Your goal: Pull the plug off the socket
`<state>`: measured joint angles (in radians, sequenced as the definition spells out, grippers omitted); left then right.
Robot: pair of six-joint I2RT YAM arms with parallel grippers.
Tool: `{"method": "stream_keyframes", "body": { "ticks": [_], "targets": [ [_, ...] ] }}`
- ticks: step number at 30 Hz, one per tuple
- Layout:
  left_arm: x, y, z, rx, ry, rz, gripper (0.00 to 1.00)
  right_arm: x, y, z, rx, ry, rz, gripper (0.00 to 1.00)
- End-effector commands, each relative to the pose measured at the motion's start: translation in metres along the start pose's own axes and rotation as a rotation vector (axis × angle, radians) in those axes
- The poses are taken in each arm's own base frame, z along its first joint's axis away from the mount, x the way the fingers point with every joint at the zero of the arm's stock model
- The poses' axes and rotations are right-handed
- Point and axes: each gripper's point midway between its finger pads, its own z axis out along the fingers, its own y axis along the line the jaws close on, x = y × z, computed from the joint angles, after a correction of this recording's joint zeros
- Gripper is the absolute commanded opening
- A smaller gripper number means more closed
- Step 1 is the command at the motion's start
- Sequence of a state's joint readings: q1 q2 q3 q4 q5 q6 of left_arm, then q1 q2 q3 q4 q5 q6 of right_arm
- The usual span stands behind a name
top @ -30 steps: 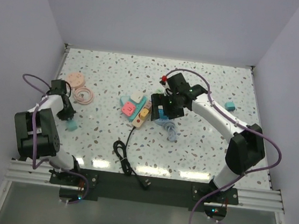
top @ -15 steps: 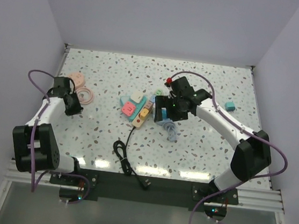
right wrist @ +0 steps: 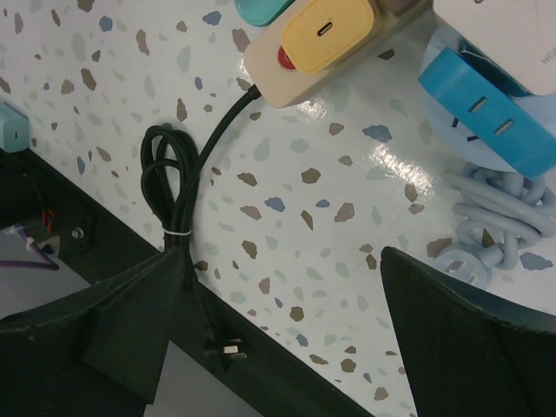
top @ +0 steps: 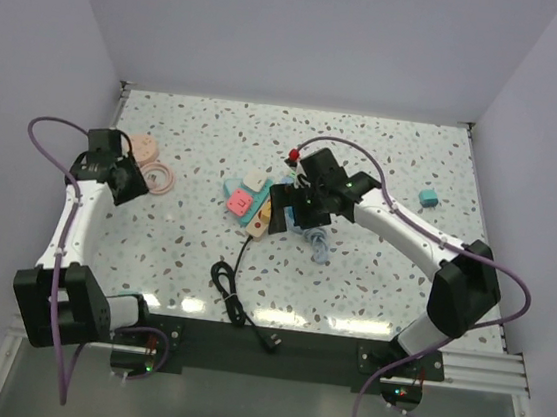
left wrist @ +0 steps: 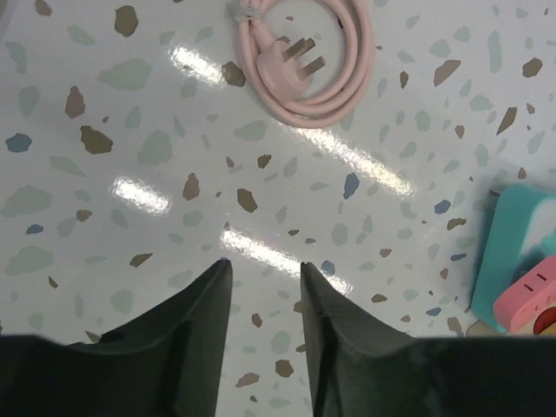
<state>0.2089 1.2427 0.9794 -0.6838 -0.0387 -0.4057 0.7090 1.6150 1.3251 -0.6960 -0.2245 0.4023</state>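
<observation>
The socket [right wrist: 287, 74] is a pale oblong strip with a small red round button and a thin black cable [right wrist: 187, 182] at its end. A yellow plug [right wrist: 328, 30] sits in it. In the top view the socket [top: 260, 221] lies mid-table, partly under my right gripper [top: 291, 210]. My right gripper [right wrist: 282, 261] is wide open and empty, hovering just near of the strip's cable end. My left gripper [left wrist: 264, 265] is open by a narrow gap and empty, above bare table far left [top: 119, 178].
A blue plug [right wrist: 482, 109] with a pale blue cord [right wrist: 495, 213] lies right of the strip. A pink coiled cord [left wrist: 304, 61] lies ahead of the left gripper. Teal and pink blocks [left wrist: 521, 261] show at that view's right edge. A teal block [top: 427, 197] sits far right.
My left arm has stretched out and its gripper has moved farther back, beside the pink coil. My right gripper has shifted slightly left over the strip's cable end.
</observation>
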Motion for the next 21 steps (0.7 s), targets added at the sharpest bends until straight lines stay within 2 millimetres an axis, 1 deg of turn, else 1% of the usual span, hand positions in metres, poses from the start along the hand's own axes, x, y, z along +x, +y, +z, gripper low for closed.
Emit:
{"method": "stream_keyframes", "body": {
  "ticks": [1,2,3,4,5,6,7,8,10,11,12,13,14,15,16,17,18,20,21],
  "targets": [
    [0.035,0.019,-0.013,-0.1,0.133,-0.073,0.47,-0.008,0.015,0.01,-0.07,-0.013,-0.018,0.98],
    [0.044,0.019,-0.015,-0.094,0.152,-0.09,0.51,-0.007,0.019,0.012,-0.081,-0.002,-0.028,0.98],
    [0.048,0.018,-0.015,-0.086,0.158,-0.102,0.53,-0.005,0.02,0.014,-0.083,0.011,-0.034,0.98],
    [0.05,0.018,-0.016,-0.085,0.155,-0.116,0.55,-0.002,0.018,0.021,-0.078,0.036,-0.035,0.98],
    [0.052,0.017,-0.019,-0.08,0.142,-0.141,0.59,-0.006,0.022,0.021,-0.085,0.035,-0.05,0.98],
    [0.059,0.018,-0.018,-0.073,0.155,-0.144,0.6,-0.003,0.021,0.023,-0.078,0.06,-0.049,0.98],
    [0.061,0.018,-0.017,-0.067,0.153,-0.149,0.6,-0.002,0.02,0.027,-0.068,0.073,-0.053,0.98],
    [0.067,0.02,-0.017,-0.074,0.161,-0.152,0.61,-0.008,0.022,0.026,-0.062,0.062,-0.061,0.98],
    [0.071,0.022,-0.018,-0.075,0.159,-0.149,0.61,-0.012,0.019,0.025,-0.041,0.062,-0.062,0.98],
    [0.077,0.024,-0.017,-0.076,0.17,-0.146,0.61,-0.017,0.02,0.024,-0.037,0.052,-0.064,0.98],
    [0.079,0.024,-0.017,-0.075,0.173,-0.143,0.61,-0.017,0.019,0.023,-0.028,0.058,-0.059,0.98],
    [0.078,0.023,-0.017,-0.065,0.161,-0.143,0.61,-0.017,0.022,0.023,-0.037,0.061,-0.055,0.98],
    [0.082,0.021,-0.016,-0.048,0.167,-0.147,0.61,-0.018,0.024,0.024,-0.046,0.063,-0.055,0.98],
    [0.081,0.02,-0.016,-0.042,0.161,-0.152,0.61,-0.016,0.026,0.026,-0.053,0.075,-0.054,0.98],
    [0.074,0.017,-0.016,-0.025,0.129,-0.155,0.61,-0.014,0.029,0.026,-0.057,0.084,-0.06,0.98],
    [0.071,0.009,-0.017,0.01,0.125,-0.163,0.61,-0.016,0.032,0.025,-0.057,0.081,-0.069,0.98],
    [0.067,0.007,-0.017,0.019,0.116,-0.17,0.61,-0.011,0.038,0.027,-0.053,0.095,-0.086,0.98],
    [0.059,0.003,-0.017,0.035,0.1,-0.17,0.61,-0.007,0.044,0.028,-0.055,0.099,-0.095,0.98],
    [0.057,0.002,-0.016,0.037,0.1,-0.167,0.61,-0.009,0.046,0.027,-0.064,0.091,-0.09,0.98]
  ]
}}
